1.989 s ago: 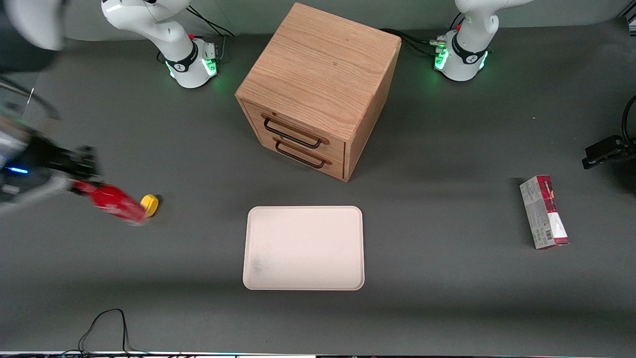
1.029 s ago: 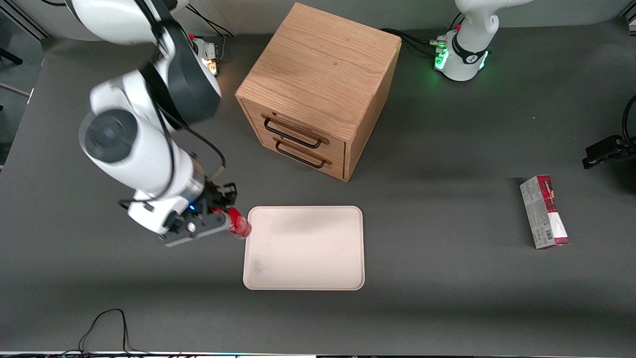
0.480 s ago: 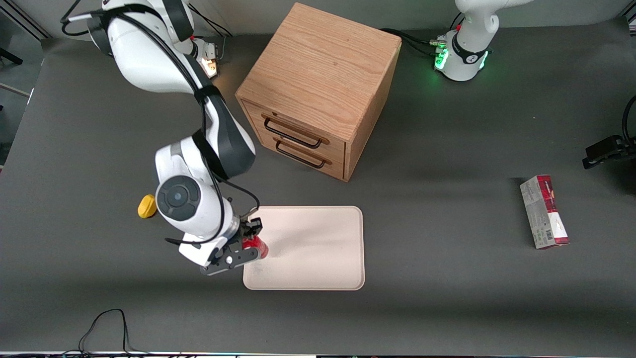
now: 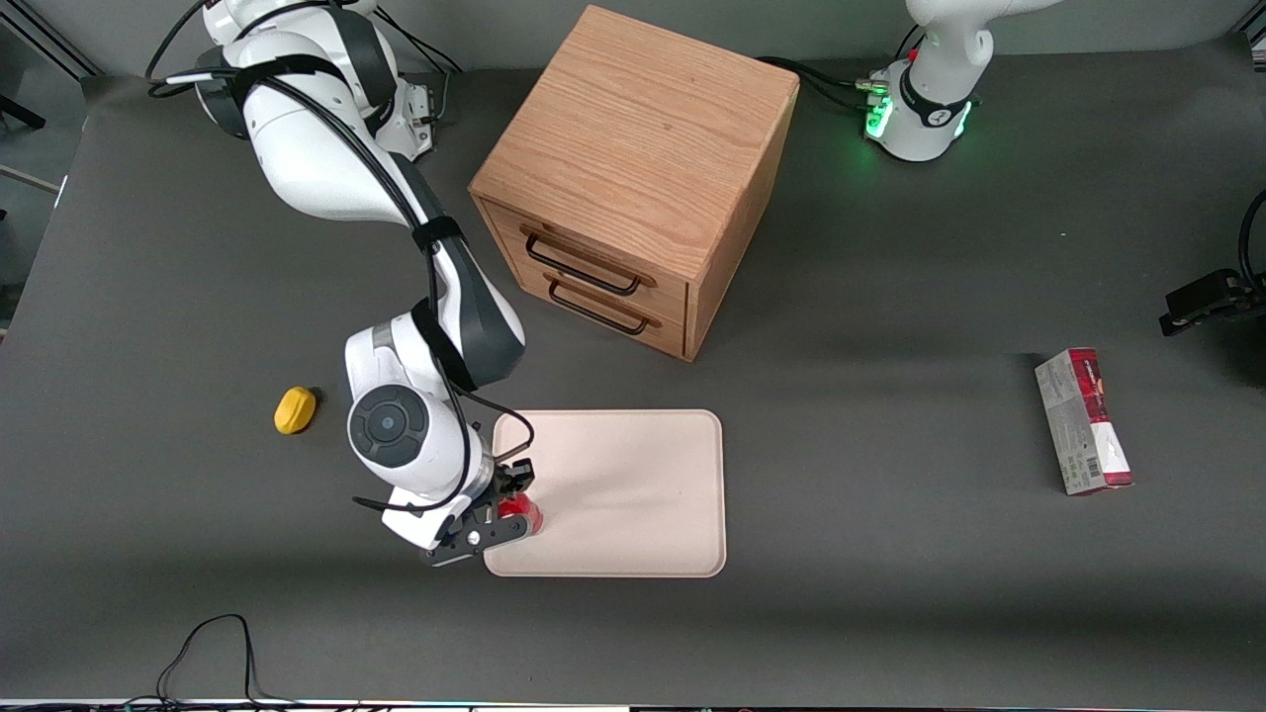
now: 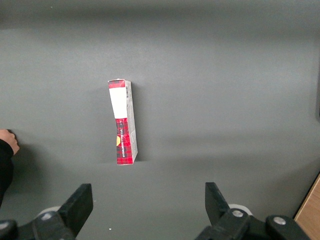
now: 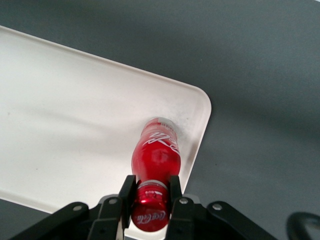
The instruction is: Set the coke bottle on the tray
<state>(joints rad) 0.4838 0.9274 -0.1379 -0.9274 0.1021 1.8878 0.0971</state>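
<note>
The red coke bottle stands upright with its base over the cream-pink tray, close to the tray's corner and rim. My gripper is shut on the bottle's neck just under the red cap. In the front view the gripper is over the tray at the corner nearest the working arm's end and the camera; only a bit of the red bottle shows beneath the fingers. I cannot tell whether the base touches the tray.
A wooden drawer cabinet stands farther from the camera than the tray. A yellow lemon-shaped lump lies toward the working arm's end. A red and white carton lies toward the parked arm's end and shows in the left wrist view.
My gripper has carried the bottle from beside the yellow lump to over the tray's near corner, and in the last half second it moved slightly nearer the camera.
</note>
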